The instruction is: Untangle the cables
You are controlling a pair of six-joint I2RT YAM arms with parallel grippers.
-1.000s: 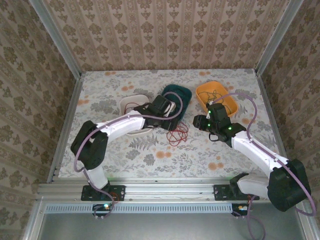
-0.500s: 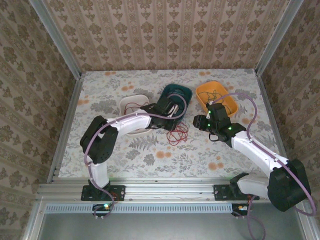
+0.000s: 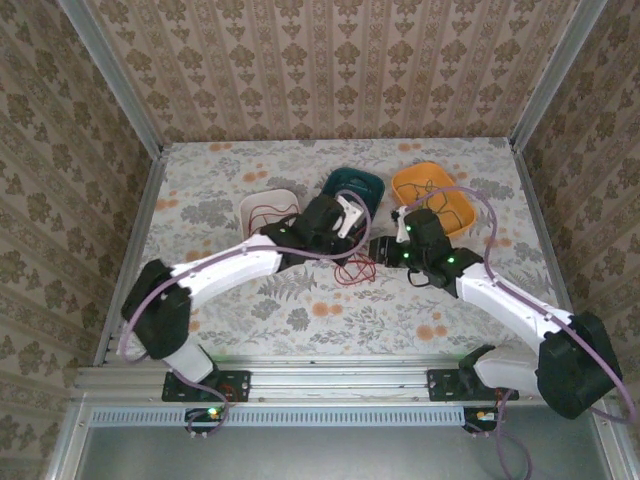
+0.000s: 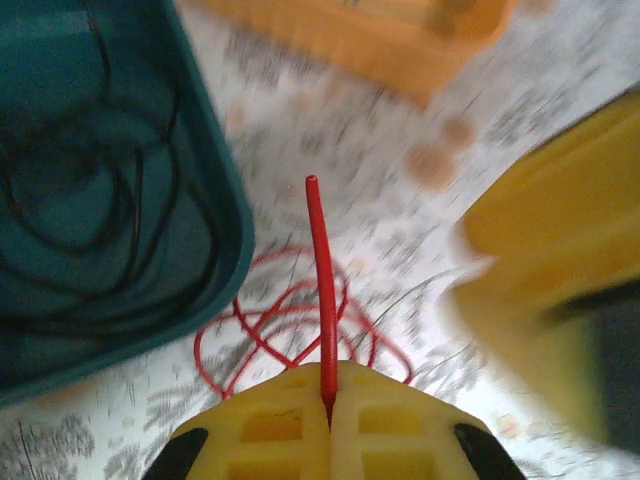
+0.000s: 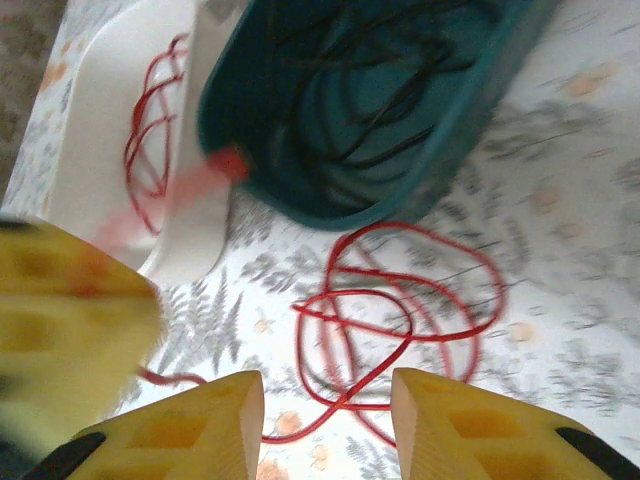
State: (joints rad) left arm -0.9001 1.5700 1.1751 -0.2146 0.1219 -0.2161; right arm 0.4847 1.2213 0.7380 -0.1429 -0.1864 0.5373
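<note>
The left pincer [image 4: 330,405] is clenched on a red cable [image 4: 322,270]; the cable's free end stands up from between the yellow pads toward 12 o'clock. Beyond those pads, red loops [image 4: 290,325] lie flat on the table [image 3: 300,310], just off the near corner of the teal tray [image 4: 225,215].

The right pincer [image 5: 325,400] hangs over the same loops with its jaws partly apart and nothing between them; it touches nothing. The left pincer's blurred yellow finger sits close at 9 o'clock in the right wrist view, so the two heads crowd each other above the loops.

Seen from above, the loops have trays along their 12 o'clock side and open flowered table toward 6 o'clock.

The white tray [image 3: 250,205] at 10 o'clock of the loops holds another red cable [image 3: 265,212]. The teal tray holds black cables [image 4: 90,230]. The orange tray [image 3: 458,212] at 2 o'clock holds a thin dark cable [image 3: 428,190].
</note>
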